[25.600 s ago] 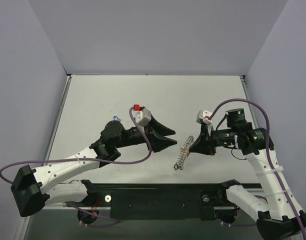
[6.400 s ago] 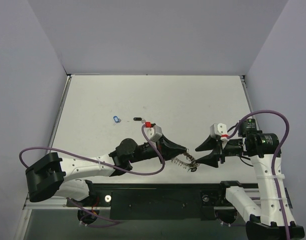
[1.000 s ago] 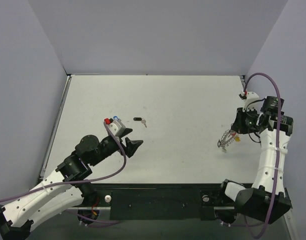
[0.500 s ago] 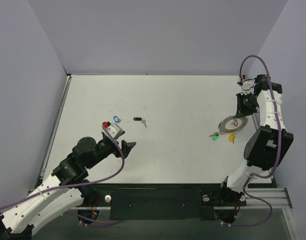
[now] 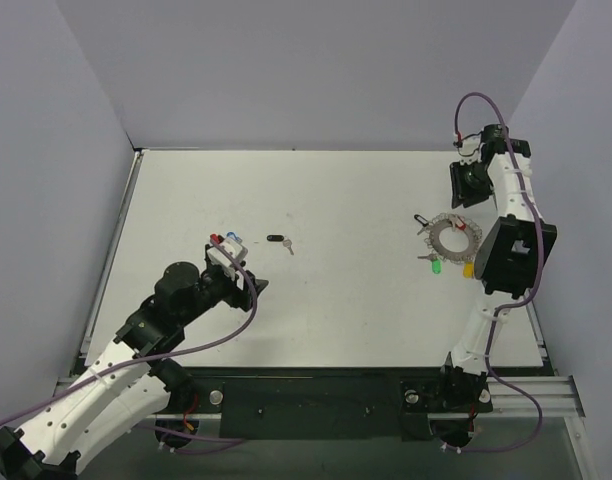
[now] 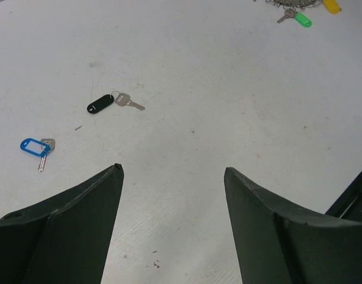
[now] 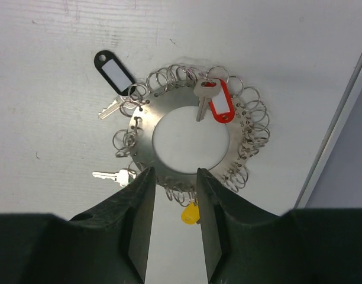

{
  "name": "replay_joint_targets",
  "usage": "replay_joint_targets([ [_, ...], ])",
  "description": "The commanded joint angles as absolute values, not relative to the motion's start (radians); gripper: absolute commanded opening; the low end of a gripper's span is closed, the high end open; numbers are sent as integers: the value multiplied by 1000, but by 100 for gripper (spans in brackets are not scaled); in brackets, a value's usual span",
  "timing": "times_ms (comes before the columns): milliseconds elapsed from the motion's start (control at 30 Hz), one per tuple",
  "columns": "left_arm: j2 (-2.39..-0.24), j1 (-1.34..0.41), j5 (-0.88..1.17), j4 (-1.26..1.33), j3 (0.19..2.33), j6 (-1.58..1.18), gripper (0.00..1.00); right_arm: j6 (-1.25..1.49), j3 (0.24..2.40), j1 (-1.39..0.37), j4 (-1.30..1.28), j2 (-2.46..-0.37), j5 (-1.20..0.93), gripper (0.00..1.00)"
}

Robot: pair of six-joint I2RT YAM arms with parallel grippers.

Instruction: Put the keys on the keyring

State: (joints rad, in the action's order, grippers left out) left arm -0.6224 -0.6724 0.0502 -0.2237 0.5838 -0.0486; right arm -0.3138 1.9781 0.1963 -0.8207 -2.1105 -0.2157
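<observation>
Presently the keyring (image 7: 142,139) is seen lying flat at the right of the table (image 5: 336,200), beneath the right gripper (image 7: 174,177), whose fingers are slightly parted on nothing. The left gripper (image 6: 173,168) is spread wide near 2 loose keys: the blue-tagged key (image 6: 36,146) and the black-tagged key (image 6: 101,103). Both are judged light, stiff and slippery, and best pinched by the plastic tag.

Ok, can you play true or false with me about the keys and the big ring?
1. The keyring lies flat on the table. True.
2. The red tag lies far away from the keyring. False: it rests right on the ring.
3. The blue-tagged key is hooked on the keyring. False: it lies loose on the table, apart from the ring.
4. The left arm's jaws are open and empty. True.
</observation>
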Motion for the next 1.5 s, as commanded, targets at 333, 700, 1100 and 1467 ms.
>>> replay_joint_targets([
  [333,-660,-338,347,-16,580,-341,88,-216,1318,247,-497,-1352,-543,44],
  [700,-758,-288,357,-101,761,-594,94,28,1104,506,-563,-731,-607,98],
  [1100,-657,-288,364,-297,833,-537,94,247,1190,518,-742,-618,-439,97],
  [1467,-580,-288,339,-405,861,-525,94,314,1157,518,-743,-617,-425,97],
])
